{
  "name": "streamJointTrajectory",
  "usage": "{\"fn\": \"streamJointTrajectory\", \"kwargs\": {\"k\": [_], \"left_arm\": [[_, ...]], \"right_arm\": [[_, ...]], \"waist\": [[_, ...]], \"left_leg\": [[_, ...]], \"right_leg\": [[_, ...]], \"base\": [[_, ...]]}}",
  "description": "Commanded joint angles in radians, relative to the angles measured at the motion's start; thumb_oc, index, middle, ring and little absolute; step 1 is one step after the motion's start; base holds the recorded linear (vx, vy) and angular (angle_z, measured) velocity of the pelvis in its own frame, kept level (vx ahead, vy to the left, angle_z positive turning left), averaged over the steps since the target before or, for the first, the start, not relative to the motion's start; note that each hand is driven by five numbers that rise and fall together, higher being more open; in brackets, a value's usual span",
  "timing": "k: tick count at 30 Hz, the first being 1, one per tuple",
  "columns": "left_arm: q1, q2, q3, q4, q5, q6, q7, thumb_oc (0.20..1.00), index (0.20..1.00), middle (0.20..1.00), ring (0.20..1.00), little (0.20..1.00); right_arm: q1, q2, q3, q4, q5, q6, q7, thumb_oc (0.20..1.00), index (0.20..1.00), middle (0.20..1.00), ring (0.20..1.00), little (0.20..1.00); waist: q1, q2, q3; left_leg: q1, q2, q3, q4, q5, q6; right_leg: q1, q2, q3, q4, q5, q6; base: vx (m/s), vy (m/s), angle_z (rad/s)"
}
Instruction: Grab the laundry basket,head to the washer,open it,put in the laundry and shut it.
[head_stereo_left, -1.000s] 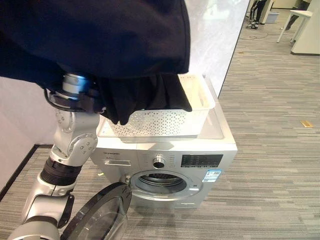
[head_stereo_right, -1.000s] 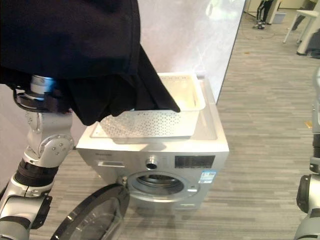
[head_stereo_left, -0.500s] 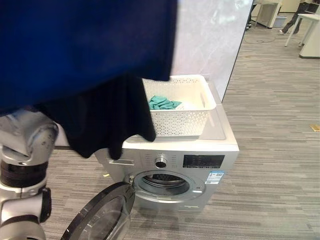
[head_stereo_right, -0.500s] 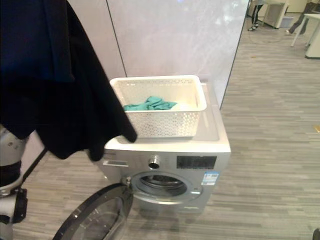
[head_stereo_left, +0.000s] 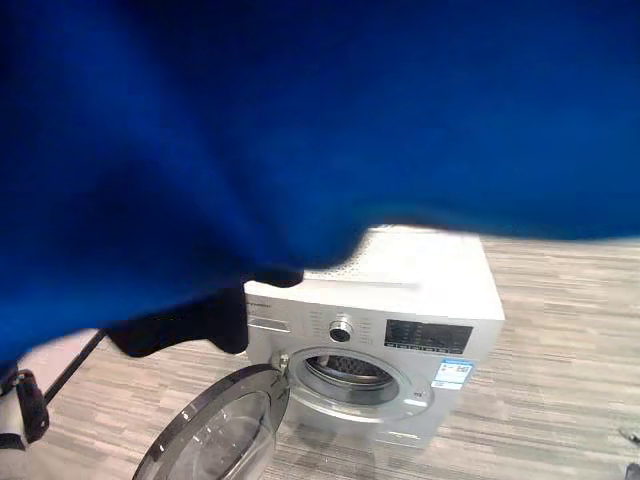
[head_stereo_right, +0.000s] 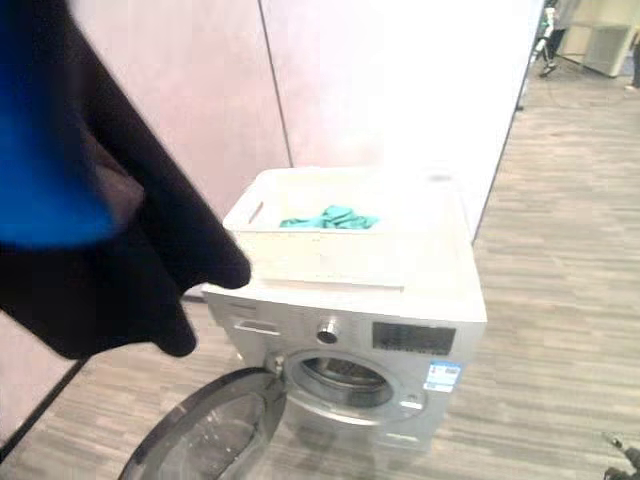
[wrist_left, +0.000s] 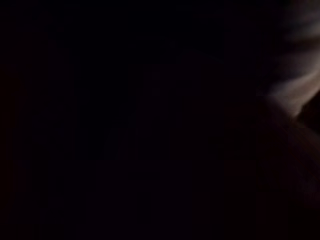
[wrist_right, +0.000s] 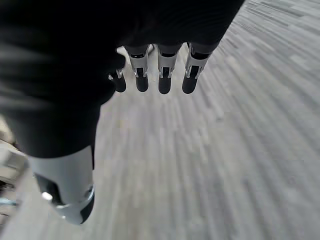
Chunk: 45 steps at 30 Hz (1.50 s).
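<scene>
Grey wood-look plank flooring (head_stereo_right: 560, 330) runs out to your right, and pale wall panels (head_stereo_right: 400, 90) stand behind a silver front-loading washer (head_stereo_right: 450, 320). Its round glass door (head_stereo_right: 205, 435) is swung wide open toward you, low at the left, so the drum opening (head_stereo_right: 345, 378) sits exposed below the control knob (head_stereo_right: 328, 331) and the dark display panel (head_stereo_right: 413, 338). On the washer's top rests the white laundry basket (head_stereo_right: 320, 258), with a teal garment (head_stereo_right: 330, 217) lying inside it. A dark blue garment (head_stereo_left: 300, 120) hangs very close in front of your head camera, covering most of the left eye view and the left side of the right eye view, its black-looking lower edge drooping just in front of the washer's left corner. Your left wrist view is almost wholly dark, so you cannot tell what the left hand is doing. Your right hand (wrist_right: 160, 75) hangs over bare floor with its fingers (wrist_right: 141, 75) straight and relaxed in a row, holding nothing and touching nothing. A small blue-and-white sticker (head_stereo_right: 443, 376) sits at the washer's lower right front; its print, and the lettering on the detergent drawer (head_stereo_right: 255, 325), are too small to make out.
</scene>
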<state>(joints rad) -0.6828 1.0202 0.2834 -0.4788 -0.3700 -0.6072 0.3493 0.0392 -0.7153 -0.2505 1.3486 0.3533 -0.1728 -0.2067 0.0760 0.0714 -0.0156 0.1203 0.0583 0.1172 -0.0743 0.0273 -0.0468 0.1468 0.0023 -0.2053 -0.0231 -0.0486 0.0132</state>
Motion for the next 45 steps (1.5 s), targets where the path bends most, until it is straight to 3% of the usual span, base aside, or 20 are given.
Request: {"fn": "streamJointTrajectory", "kwargs": {"k": [1,4,7,8,9,10,14,16,27,32,38,41,45], "left_arm": [[0.135,0.008,0.099,0.078,0.026,0.029,0.049,0.2,0.2,0.2,0.2,0.2],[0.317,-0.114,0.202,0.044,0.012,0.037,0.026,0.2,0.2,0.2,0.2,0.2],[0.414,-0.201,0.231,0.023,-0.019,0.043,-0.009,0.2,0.2,0.2,0.2,0.2],[0.489,-0.319,0.202,0.015,-0.098,0.046,-0.062,0.2,0.2,0.2,0.2,0.2],[0.496,-0.327,0.206,0.008,-0.105,0.048,-0.072,0.2,0.2,0.2,0.2,0.2],[0.542,-0.423,0.146,-0.008,-0.192,0.058,-0.137,0.2,0.2,0.2,0.2,0.2],[0.609,-0.517,0.067,-0.05,-0.323,0.081,-0.245,0.2,0.2,0.2,0.2,0.2],[0.671,-0.556,-0.055,-0.083,-0.446,0.134,-0.351,0.2,0.2,0.2,0.2,0.2],[0.83,-0.572,-0.149,-0.076,-0.676,0.228,-0.506,0.2,0.2,0.2,0.2,0.2],[0.877,-0.601,-0.2,0.044,-0.744,0.271,-0.555,0.2,0.2,0.2,0.2,0.2],[0.86,-0.591,-0.255,0.131,-0.779,0.288,-0.582,0.2,0.2,0.2,0.2,0.2],[0.861,-0.556,-0.312,0.166,-0.771,0.311,-0.601,0.2,0.2,0.2,0.2,0.2],[0.851,-0.518,-0.362,0.212,-0.769,0.327,-0.613,0.2,0.2,0.2,0.2,0.2]], "right_arm": [[-0.019,0.008,0.063,-0.006,0.012,-0.014,0.035,1.0,1.0,1.0,1.0,1.0],[0.003,0.051,0.096,0.018,-0.026,0.0,0.062,1.0,1.0,1.0,1.0,1.0],[0.016,0.059,0.117,0.032,-0.06,0.009,0.072,1.0,1.0,1.0,1.0,1.0],[0.022,0.074,0.133,0.038,-0.095,0.018,0.08,1.0,1.0,1.0,1.0,1.0],[0.025,0.071,0.132,0.038,-0.096,0.018,0.079,1.0,1.0,1.0,1.0,1.0],[0.02,0.072,0.134,0.044,-0.11,0.023,0.079,1.0,1.0,1.0,1.0,1.0],[0.018,0.073,0.132,0.042,-0.119,0.025,0.081,1.0,1.0,1.0,1.0,1.0],[0.012,0.067,0.126,0.041,-0.116,0.023,0.083,1.0,1.0,1.0,1.0,1.0],[0.02,0.093,0.141,0.018,-0.136,0.014,0.085,1.0,1.0,1.0,1.0,1.0],[0.034,0.121,0.141,-0.01,-0.131,0.007,0.098,1.0,1.0,1.0,1.0,1.0],[0.018,0.114,0.146,-0.049,-0.112,0.001,0.107,1.0,1.0,1.0,1.0,1.0],[0.004,0.097,0.155,-0.091,-0.114,-0.005,0.113,1.0,1.0,1.0,1.0,1.0],[-0.015,0.076,0.148,-0.096,-0.111,-0.006,0.104,1.0,1.0,1.0,1.0,1.0]], "waist": [[0.013,-0.066,-0.033],[0.024,-0.069,-0.007],[0.022,-0.069,0.005],[0.026,-0.08,0.027],[0.026,-0.076,0.025],[0.025,-0.082,0.049],[0.026,-0.083,0.077],[0.023,-0.087,0.118],[0.016,-0.079,0.164],[0.0,-0.071,0.202],[-0.01,-0.069,0.265],[-0.022,-0.075,0.312],[-0.03,-0.075,0.33]], "left_leg": [[-0.022,0.098,0.011,-0.008,0.085,-0.091],[-0.036,0.102,0.002,-0.006,0.089,-0.092],[-0.041,0.103,-0.005,-0.004,0.09,-0.091],[-0.048,0.105,-0.007,-0.003,0.091,-0.09],[-0.048,0.105,-0.008,-0.003,0.091,-0.09],[-0.057,0.108,-0.014,0.0,0.093,-0.088],[-0.07,0.11,-0.02,0.003,0.096,-0.085],[-0.09,0.114,-0.027,0.014,0.097,-0.08],[-0.121,0.121,-0.001,0.023,0.098,-0.074],[-0.152,0.122,0.016,0.038,0.095,-0.071],[-0.248,0.122,0.009,0.148,0.056,-0.054],[-0.334,0.115,-0.005,0.26,0.002,-0.038],[-0.423,0.111,-0.015,0.365,-0.033,-0.032]], "right_leg": [[-0.017,-0.066,-0.051,0.011,0.043,0.066],[-0.021,-0.065,-0.067,0.014,0.038,0.059],[-0.022,-0.065,-0.076,0.018,0.035,0.056],[-0.025,-0.064,-0.082,0.019,0.035,0.051],[-0.025,-0.065,-0.083,0.019,0.034,0.051],[-0.034,-0.064,-0.089,0.026,0.034,0.048],[-0.046,-0.063,-0.096,0.036,0.033,0.043],[-0.068,-0.062,-0.097,0.05,0.037,0.039],[-0.14,-0.062,-0.059,0.068,0.051,0.038],[-0.196,-0.062,-0.036,0.094,0.054,0.037],[-0.308,-0.08,-0.02,0.229,0.02,0.028],[-0.404,-0.107,-0.01,0.378,-0.018,0.033],[-0.469,-0.122,-0.011,0.458,-0.036,0.033]], "base": [[-0.01,-0.025,0.17],[-0.03,-0.029,0.17],[-0.02,-0.015,0.12],[-0.02,-0.012,0.12],[-0.06,-0.022,0.21],[-0.04,-0.011,0.17],[-0.05,-0.013,0.08],[-0.07,-0.017,0.04],[-0.02,0.0,-0.07],[-0.04,-0.001,-0.14],[-0.1,-0.002,-0.11],[-0.11,0.016,0.02],[-0.09,0.006,0.07]]}}
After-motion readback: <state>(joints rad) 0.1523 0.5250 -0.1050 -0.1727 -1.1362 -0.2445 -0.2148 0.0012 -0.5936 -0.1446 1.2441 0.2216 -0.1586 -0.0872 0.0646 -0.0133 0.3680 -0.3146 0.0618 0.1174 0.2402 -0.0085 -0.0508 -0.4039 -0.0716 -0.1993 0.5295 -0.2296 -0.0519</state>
